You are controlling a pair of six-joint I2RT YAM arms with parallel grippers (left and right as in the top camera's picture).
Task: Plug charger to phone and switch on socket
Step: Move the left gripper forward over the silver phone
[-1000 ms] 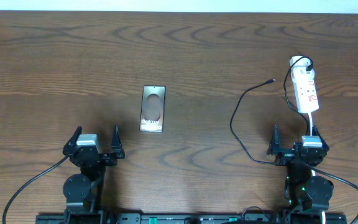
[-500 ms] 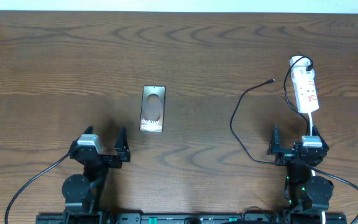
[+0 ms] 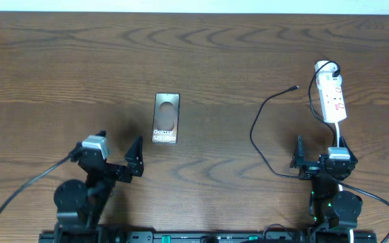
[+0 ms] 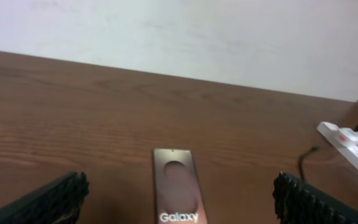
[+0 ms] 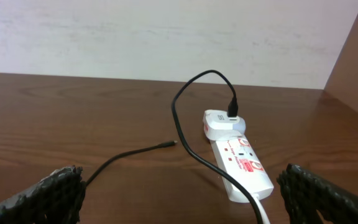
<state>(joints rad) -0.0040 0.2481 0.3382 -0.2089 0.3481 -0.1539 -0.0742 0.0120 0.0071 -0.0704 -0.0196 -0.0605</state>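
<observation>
The phone (image 3: 165, 118) lies flat on the table left of the middle, "Galaxy" lettering at its near end; in the left wrist view (image 4: 178, 186) it lies between my open fingers, ahead of them. My left gripper (image 3: 117, 156) is open and empty, near the front left, turned toward the phone. The white socket (image 3: 331, 99) lies at the far right, a white adapter plugged in at its far end. The black charger cable (image 3: 261, 135) curves from it to a loose tip (image 3: 296, 88). My right gripper (image 3: 319, 154) is open and empty, just in front of the socket (image 5: 241, 163).
The socket's white cord (image 3: 340, 131) runs toward my right arm. A white wall (image 4: 179, 37) rises behind the table's far edge. The brown wooden table (image 3: 73, 81) carries nothing else.
My left gripper has swung right and turned toward the phone, its arm base shifting left. The right arm, phone, cable and socket have not moved.
</observation>
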